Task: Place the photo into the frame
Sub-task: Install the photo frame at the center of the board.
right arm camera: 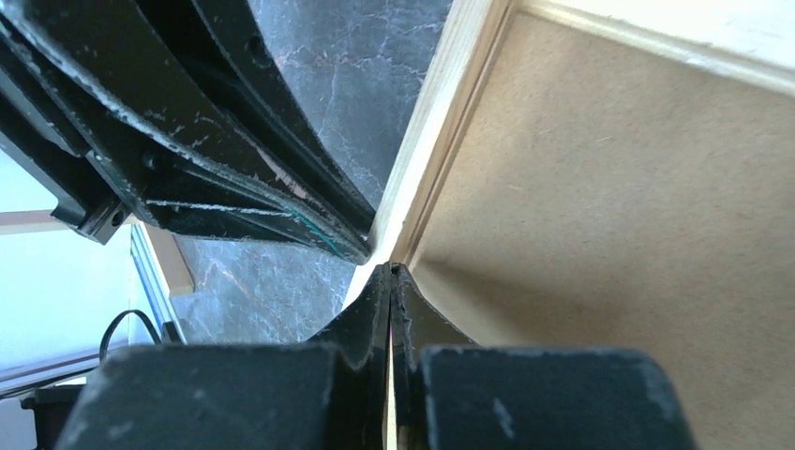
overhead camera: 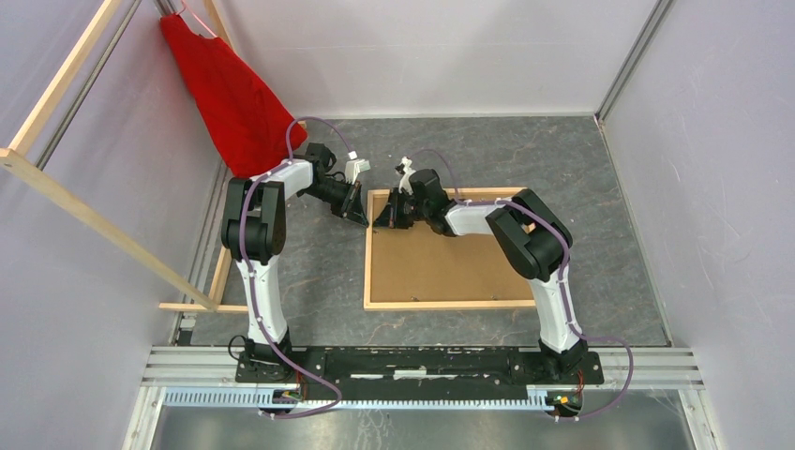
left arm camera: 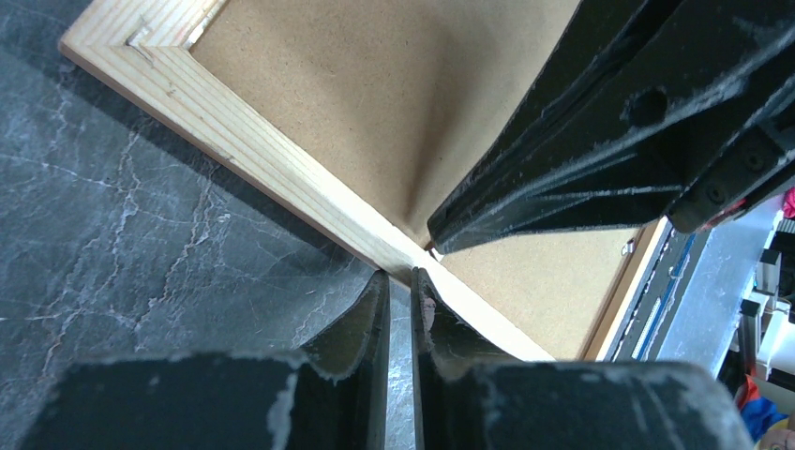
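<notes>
The frame (overhead camera: 368,253) is a thin light-wood rectangle lying flat on the grey table, with a brown backing board (overhead camera: 441,267) inside it. The photo does not show in any view. My left gripper (overhead camera: 364,216) is just outside the frame's far left corner. In the left wrist view its tips (left arm camera: 400,274) meet the outer edge of the wooden rail (left arm camera: 253,155), a narrow gap apart with nothing between them. My right gripper (overhead camera: 386,220) is shut and empty. Its tips (right arm camera: 389,267) rest where the rail (right arm camera: 441,122) meets the board (right arm camera: 609,187). The two grippers almost touch.
A red cloth (overhead camera: 234,94) hangs at the back left above long wooden rack bars (overhead camera: 94,220) that lean along the left wall. Walls close in the table on three sides. A metal rail (overhead camera: 422,361) holding both arm bases runs along the near edge.
</notes>
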